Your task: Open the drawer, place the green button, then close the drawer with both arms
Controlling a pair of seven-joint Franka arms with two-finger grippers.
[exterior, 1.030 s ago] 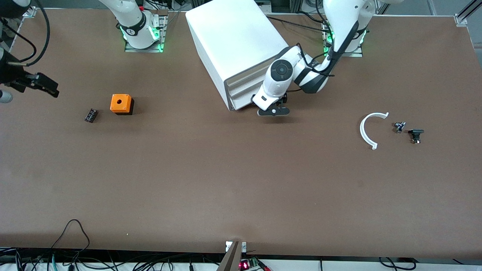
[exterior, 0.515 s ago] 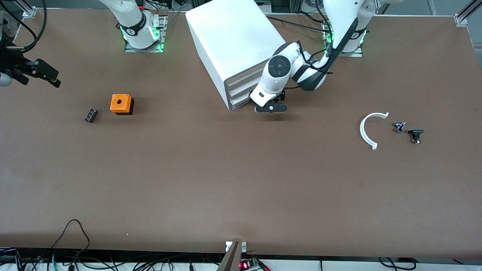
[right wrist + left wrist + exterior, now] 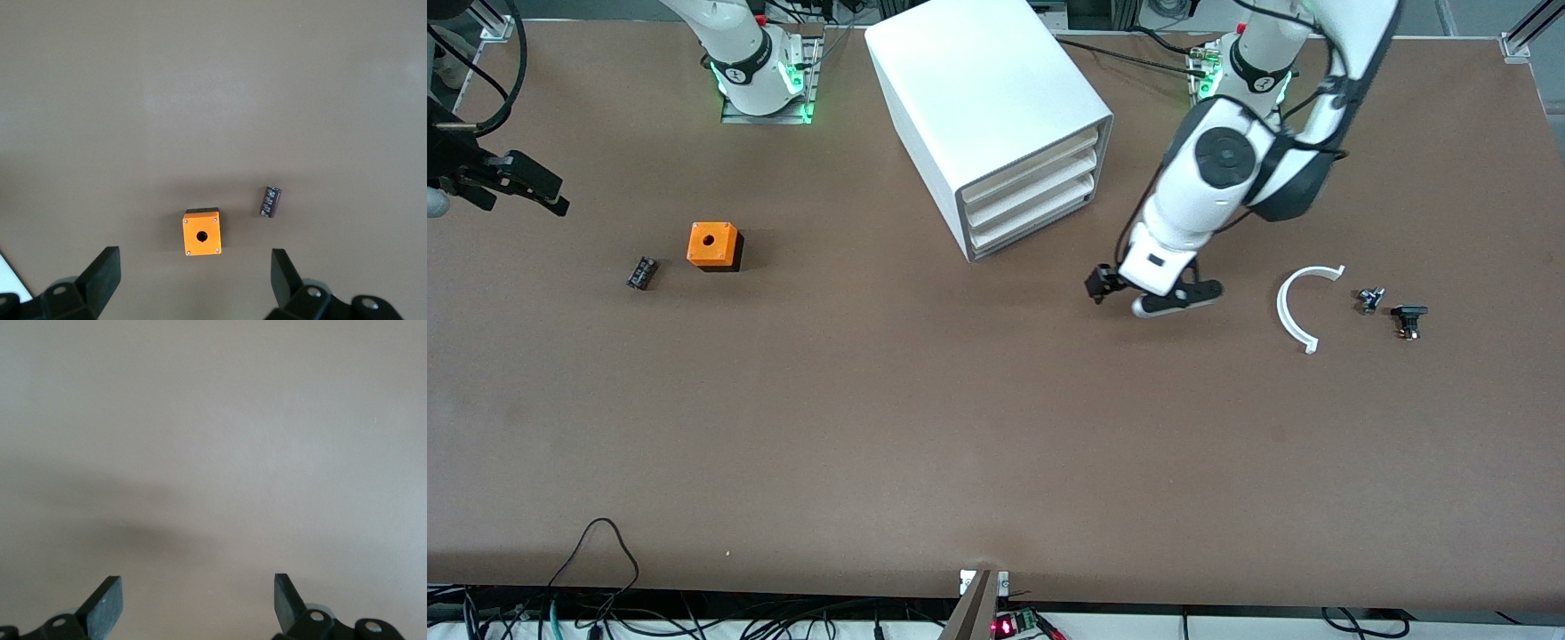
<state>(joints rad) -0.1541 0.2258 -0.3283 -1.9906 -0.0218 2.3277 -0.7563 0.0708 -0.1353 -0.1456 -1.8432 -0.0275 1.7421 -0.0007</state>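
The white cabinet (image 3: pixel 996 107) stands at the back middle with all three drawers pushed in; the lowest drawer (image 3: pixel 1033 222) is shut. The button (image 3: pixel 1370 300), a tiny part with a bluish body, lies on the table toward the left arm's end; its green cap does not show. My left gripper (image 3: pixel 1119 293) is open and empty over bare table between the cabinet and a white arc; the left wrist view shows its gripper (image 3: pixel 198 603) over plain brown table only. My right gripper (image 3: pixel 525 182) is open and empty, held high at the right arm's end; the right wrist view shows it (image 3: pixel 195 283) open too.
A white curved arc piece (image 3: pixel 1296 307) and a small black part (image 3: pixel 1408 318) lie beside the button. An orange cube with a hole (image 3: pixel 713 245) and a small black cylinder (image 3: pixel 641 272) lie toward the right arm's end; both also show in the right wrist view, cube (image 3: pixel 201 234) and cylinder (image 3: pixel 270 201).
My left gripper has swung from the cabinet's drawer front out over bare table toward the white arc. The drawers stay shut. The right gripper has barely moved.
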